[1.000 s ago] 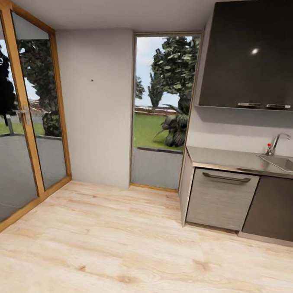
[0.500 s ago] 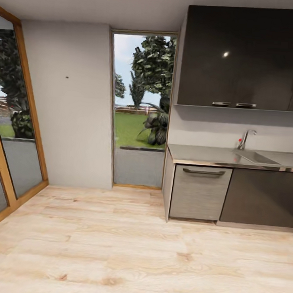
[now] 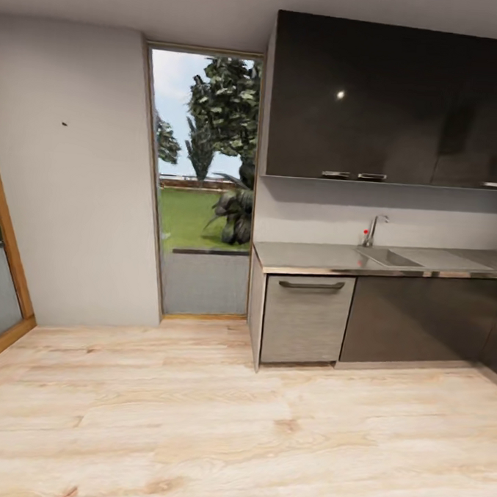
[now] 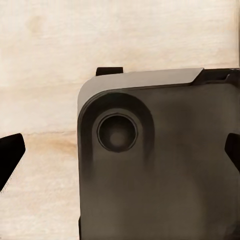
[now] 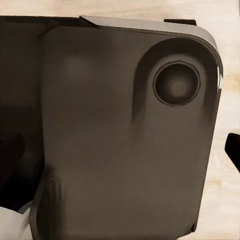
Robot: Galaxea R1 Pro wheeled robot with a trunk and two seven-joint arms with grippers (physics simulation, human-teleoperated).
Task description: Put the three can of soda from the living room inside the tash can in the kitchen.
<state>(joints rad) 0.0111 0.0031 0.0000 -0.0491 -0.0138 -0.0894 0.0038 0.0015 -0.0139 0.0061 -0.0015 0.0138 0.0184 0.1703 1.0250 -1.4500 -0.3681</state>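
Here the head camera is facing the kitchen (image 3: 398, 213) counter (image 3: 314, 256) and sink (image 3: 386, 256) at far right, with no cans or bin showing, and I cannot tell either gripper's opening, so the base is risking clipping the cabinet (image 3: 307, 318) corner while turning

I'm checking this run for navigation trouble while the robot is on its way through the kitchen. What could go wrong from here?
1. The counter ends in a corner jutting over the wood floor; passing close might clip the base on it.
2. The dishwasher handle sticks out and could snag an arm.
3. The tall window beside the cabinets reaches near the floor, so drifting that way risks hitting glass.
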